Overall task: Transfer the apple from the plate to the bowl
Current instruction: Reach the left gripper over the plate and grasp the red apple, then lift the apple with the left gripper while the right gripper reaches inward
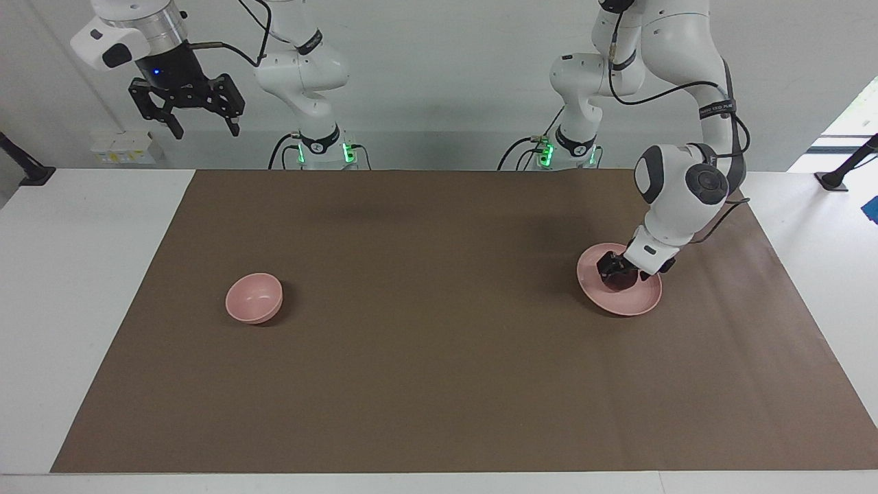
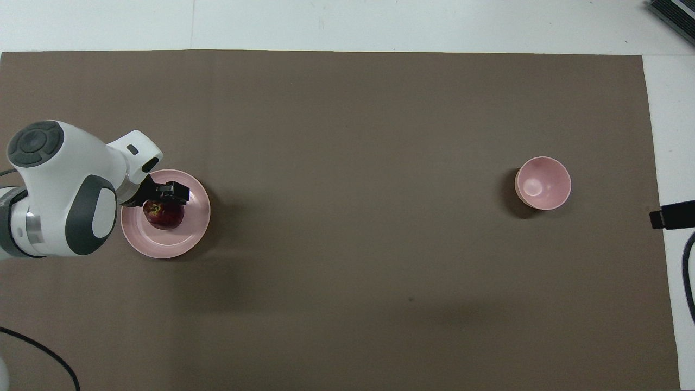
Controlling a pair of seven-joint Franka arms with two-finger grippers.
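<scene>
The dark red apple lies on the pale pink plate at the left arm's end of the brown mat. My left gripper is down on the plate, right at the apple, and its dark hand hides most of the apple in the facing view. The small deep pink bowl stands empty toward the right arm's end of the mat, and it shows in the overhead view too. My right gripper is open and empty, and waits high above the table's edge near its own base.
A brown mat covers most of the white table. Only the plate and the bowl stand on it, with a wide stretch of bare mat between them. A black cable lies near the left arm's base.
</scene>
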